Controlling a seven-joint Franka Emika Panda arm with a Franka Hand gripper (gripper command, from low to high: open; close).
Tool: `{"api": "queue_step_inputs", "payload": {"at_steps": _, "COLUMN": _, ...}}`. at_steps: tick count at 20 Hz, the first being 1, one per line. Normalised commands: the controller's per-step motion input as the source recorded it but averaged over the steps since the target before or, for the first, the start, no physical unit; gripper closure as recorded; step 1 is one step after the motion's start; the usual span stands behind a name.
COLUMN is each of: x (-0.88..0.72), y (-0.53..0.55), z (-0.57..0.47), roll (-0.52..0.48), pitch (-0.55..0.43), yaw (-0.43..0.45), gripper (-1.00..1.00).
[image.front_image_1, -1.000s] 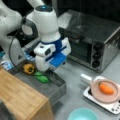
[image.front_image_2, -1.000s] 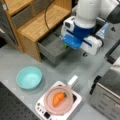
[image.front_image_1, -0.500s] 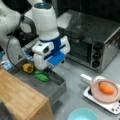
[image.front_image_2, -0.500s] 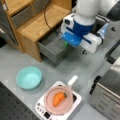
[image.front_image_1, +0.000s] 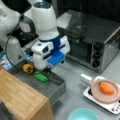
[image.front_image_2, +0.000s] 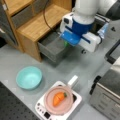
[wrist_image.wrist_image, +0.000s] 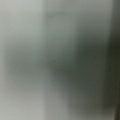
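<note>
The hand (image.front_image_1: 48, 70) hangs over the grey bin (image.front_image_1: 53, 88); its fingers are fully open. Below it lies a green vegetable (image.front_image_1: 41, 77), a yellow one (image.front_image_1: 27, 68) beside.

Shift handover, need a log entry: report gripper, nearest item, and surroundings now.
Gripper low over grey open drawer. Green vegetable directly below, yellow pepper beside it. Orange carrot in pink pan, apart.
</note>
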Motion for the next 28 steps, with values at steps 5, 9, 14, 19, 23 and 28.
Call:
{"api": "queue_step_inputs", "payload": {"at_steps": 5, "x": 0.17, "y": -0.1, "z": 0.21, "roll": -0.121, "pitch": 0.204, "yaw": 0.141, "gripper": -1.0}}
{"api": "queue_step_inputs", "payload": {"at_steps": 9, "x": 0.12, "y": -0.07, "z": 0.2, "roll": -0.111, "pitch": 0.197, "yaw": 0.142, "gripper": -1.0}}
{"api": "queue_step_inputs", "payload": {"at_steps": 14, "x": 0.09, "y": -0.01, "z": 0.2, "roll": -0.102, "pitch": 0.182, "yaw": 0.127, "gripper": -1.0}}
{"api": "queue_step_inputs", "payload": {"at_steps": 19, "x": 0.08, "y": 0.08, "z": 0.23, "roll": -0.093, "pitch": 0.177, "yaw": 0.116, "gripper": -1.0}}
{"api": "queue_step_inputs", "payload": {"at_steps": 23, "x": 0.11, "y": 0.11, "z": 0.22, "roll": -0.06, "pitch": 0.173, "yaw": 0.106, "gripper": -1.0}}
{"api": "queue_step_inputs", "payload": {"at_steps": 28, "x": 0.14, "y": 0.12, "z": 0.23, "roll": -0.021, "pitch": 0.177, "yaw": 0.092, "gripper": -1.0}}
